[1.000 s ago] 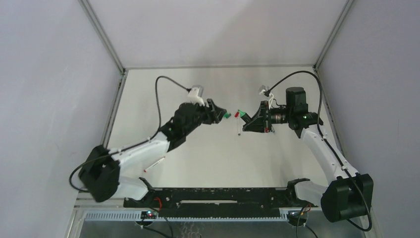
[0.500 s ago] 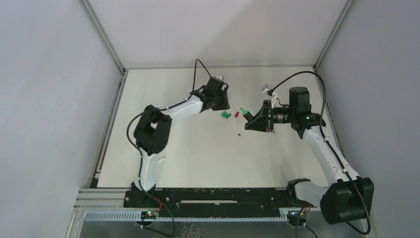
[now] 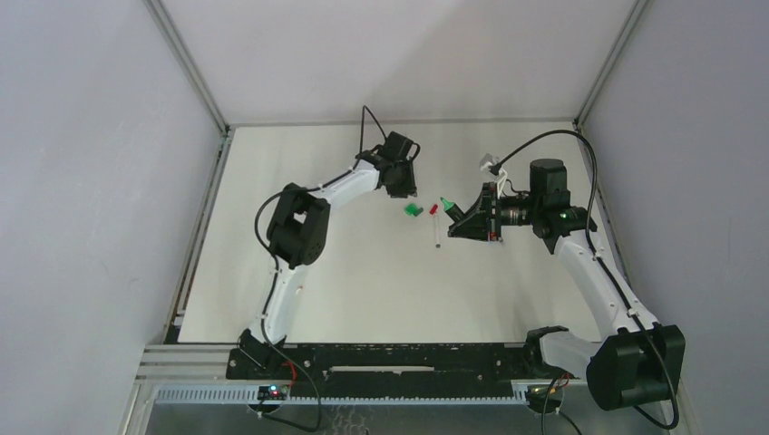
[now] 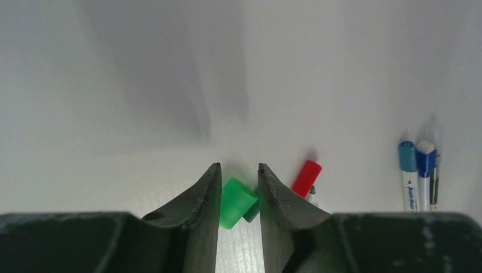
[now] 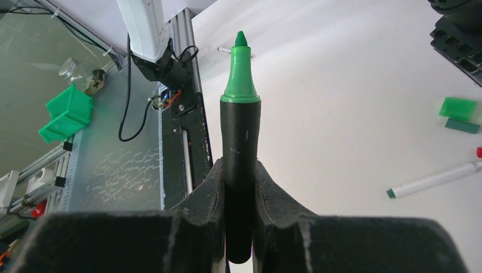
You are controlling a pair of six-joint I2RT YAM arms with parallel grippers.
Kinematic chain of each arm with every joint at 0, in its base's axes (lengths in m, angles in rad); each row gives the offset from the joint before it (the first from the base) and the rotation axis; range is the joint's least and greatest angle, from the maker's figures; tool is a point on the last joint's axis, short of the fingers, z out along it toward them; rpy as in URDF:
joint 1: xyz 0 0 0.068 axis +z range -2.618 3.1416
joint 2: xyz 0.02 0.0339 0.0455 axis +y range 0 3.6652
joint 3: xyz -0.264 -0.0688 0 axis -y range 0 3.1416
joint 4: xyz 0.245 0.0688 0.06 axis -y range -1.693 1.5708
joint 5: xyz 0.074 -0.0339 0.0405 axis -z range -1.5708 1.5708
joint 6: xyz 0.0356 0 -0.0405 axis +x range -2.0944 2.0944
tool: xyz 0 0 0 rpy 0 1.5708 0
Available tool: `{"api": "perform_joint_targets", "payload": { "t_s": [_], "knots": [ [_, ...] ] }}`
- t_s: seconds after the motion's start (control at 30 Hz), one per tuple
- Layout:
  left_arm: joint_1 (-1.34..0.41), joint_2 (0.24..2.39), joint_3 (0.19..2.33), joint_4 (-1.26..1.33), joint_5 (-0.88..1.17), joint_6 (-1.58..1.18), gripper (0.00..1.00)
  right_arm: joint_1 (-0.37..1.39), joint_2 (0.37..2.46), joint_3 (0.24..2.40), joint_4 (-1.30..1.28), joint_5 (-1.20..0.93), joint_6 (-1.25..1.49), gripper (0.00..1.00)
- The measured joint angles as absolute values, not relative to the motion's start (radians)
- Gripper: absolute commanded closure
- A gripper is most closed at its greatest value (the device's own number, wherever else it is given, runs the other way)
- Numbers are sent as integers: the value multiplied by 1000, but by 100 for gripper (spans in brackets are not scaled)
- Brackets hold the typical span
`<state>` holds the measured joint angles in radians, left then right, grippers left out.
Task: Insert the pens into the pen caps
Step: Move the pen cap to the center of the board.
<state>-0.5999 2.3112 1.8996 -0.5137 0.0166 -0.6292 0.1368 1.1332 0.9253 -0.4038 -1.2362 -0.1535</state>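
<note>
My left gripper [image 4: 239, 166], jaws narrowly parted and empty, hangs over the green cap [image 4: 236, 202], which lies on its side on the table [image 4: 113, 114]. Whether the jaws touch it I cannot tell from the wrist view. A red cap [image 4: 307, 177] lies just beside it, at two o'clock. My right gripper [image 5: 239, 165] is clamped on the black pen [image 5: 240, 136], green nib outward, at three o'clock of both caps in the top view. Risks: an off-centre pinch may squirt the tapered cap out or roll it into the red cap. A skewed hold would make the nib miss its mouth.
</note>
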Motion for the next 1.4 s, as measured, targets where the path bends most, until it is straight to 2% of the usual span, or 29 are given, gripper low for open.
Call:
{"api": "perform_joint_targets", "payload": {
  "t_s": [0.7, 1.4],
  "knots": [
    [-616, 2338, 1901, -603, 85, -626, 73, 130, 1126, 925, -404, -1241, -152, 100],
    [-704, 2073, 1462, -456, 137, -583, 71, 120, 1120, 925, -404, -1259, -152, 100]
  ]
}}
